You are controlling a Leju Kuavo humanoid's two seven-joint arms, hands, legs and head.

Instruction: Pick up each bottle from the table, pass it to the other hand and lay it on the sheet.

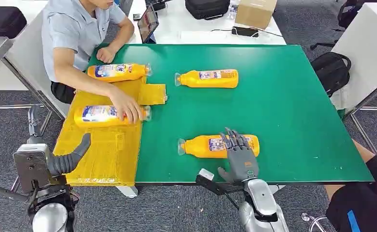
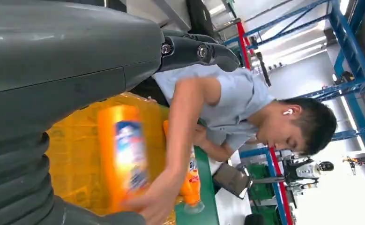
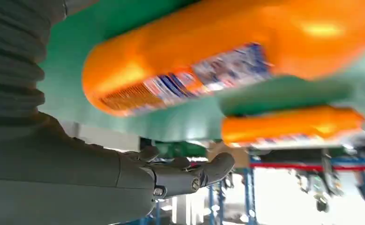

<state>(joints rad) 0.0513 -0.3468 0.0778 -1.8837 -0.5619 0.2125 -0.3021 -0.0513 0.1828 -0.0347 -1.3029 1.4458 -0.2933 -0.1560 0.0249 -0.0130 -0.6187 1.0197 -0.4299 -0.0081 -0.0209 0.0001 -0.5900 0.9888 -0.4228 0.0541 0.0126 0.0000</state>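
Observation:
Several orange bottles lie on their sides. The near bottle (image 1: 218, 145) (image 3: 227, 61) rests on the green table (image 1: 283, 111), and my right hand (image 1: 238, 155) hovers over its base end with fingers spread, holding nothing. A far bottle (image 1: 208, 78) (image 3: 293, 125) lies mid-table. Two more bottles (image 1: 118, 71) (image 1: 99, 116) lie on the yellow sheet (image 1: 104, 154); a person's hand (image 1: 128, 107) rests on the nearer one (image 2: 124, 154). My left hand (image 1: 70, 158) (image 2: 77, 70) is low at the sheet's near left corner, holding nothing.
A person (image 1: 80, 34) sits at the table's far left corner, leaning over the sheet. A white desk (image 1: 201, 29) behind carries a bag, a box and a laptop. A black backpack (image 1: 331, 70) sits on the floor to the right.

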